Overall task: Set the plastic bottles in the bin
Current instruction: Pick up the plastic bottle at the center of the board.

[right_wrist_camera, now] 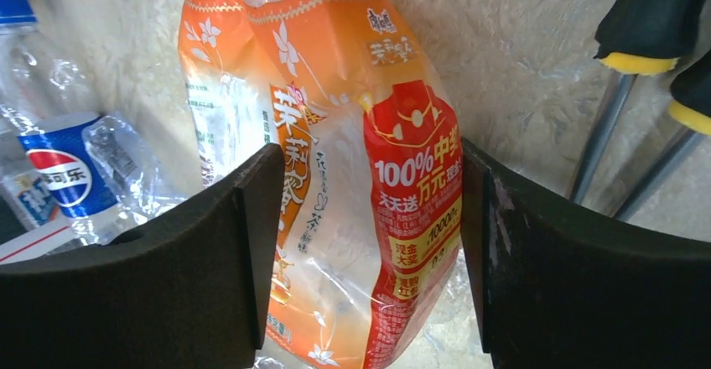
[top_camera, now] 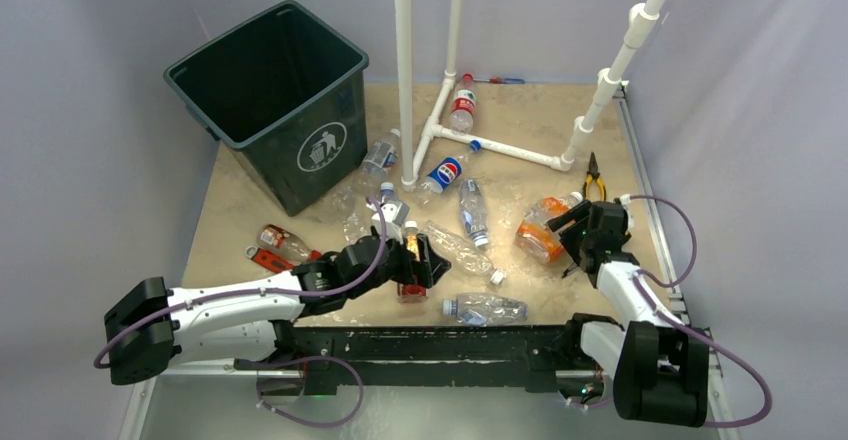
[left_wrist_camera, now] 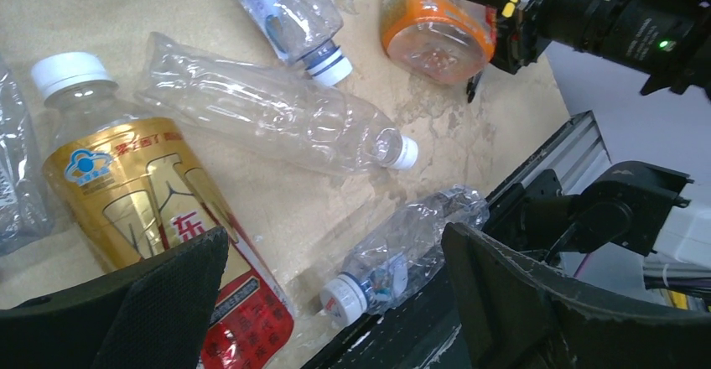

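Observation:
The dark green bin point(top_camera: 320, 145) stands at the back left. Several plastic bottles lie over the table. My left gripper point(top_camera: 420, 265) is open, hovering over a gold-and-red labelled bottle point(left_wrist_camera: 142, 193) that lies by its left finger; a crushed clear bottle point(left_wrist_camera: 411, 243) lies by its right finger at the table's front edge. My right gripper point(top_camera: 575, 232) is closing on the crumpled orange-labelled bottle point(right_wrist_camera: 335, 134), with a finger at each side. That bottle point(top_camera: 540, 230) rests low at the table's right side.
A white pipe frame point(top_camera: 404, 70) stands mid-back, with a Pepsi bottle point(top_camera: 445, 173) and a red-labelled bottle point(top_camera: 462, 105) beside it. Yellow-handled pliers point(top_camera: 594, 175) lie just behind my right gripper. A red-handled wrench point(top_camera: 268, 258) lies at the left. A black rail point(top_camera: 450, 340) runs along the front edge.

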`<act>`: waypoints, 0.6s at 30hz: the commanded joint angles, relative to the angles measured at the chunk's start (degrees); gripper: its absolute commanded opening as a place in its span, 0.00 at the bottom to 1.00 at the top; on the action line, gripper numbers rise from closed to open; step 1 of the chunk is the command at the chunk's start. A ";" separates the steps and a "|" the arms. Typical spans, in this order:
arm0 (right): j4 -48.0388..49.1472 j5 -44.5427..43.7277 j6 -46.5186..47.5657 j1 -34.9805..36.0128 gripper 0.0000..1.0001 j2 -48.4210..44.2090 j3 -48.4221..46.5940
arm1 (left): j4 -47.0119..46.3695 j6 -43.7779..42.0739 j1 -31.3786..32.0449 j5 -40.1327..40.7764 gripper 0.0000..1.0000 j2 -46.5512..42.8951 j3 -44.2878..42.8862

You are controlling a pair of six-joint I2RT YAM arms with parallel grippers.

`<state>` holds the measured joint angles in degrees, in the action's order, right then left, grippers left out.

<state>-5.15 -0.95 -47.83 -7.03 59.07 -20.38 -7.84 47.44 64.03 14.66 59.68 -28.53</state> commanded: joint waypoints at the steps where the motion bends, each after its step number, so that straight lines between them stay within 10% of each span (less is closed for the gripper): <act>1: 9.73 4.41 -2.48 0.17 0.68 -2.69 4.06 | 0.54 -0.16 1.17 1.99 0.99 0.14 -4.48; 9: 10.60 6.71 0.14 0.86 0.38 -12.19 6.15 | 6.93 -0.59 1.21 7.11 0.98 -4.07 -6.66; 18: 9.28 26.41 11.46 8.00 0.27 -27.08 2.29 | 19.44 -3.67 1.23 18.59 0.99 -16.35 -10.04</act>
<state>1.96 13.02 -43.27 -4.51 34.28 -14.74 6.31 46.50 65.01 25.43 48.80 -34.74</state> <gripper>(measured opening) 0.404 0.985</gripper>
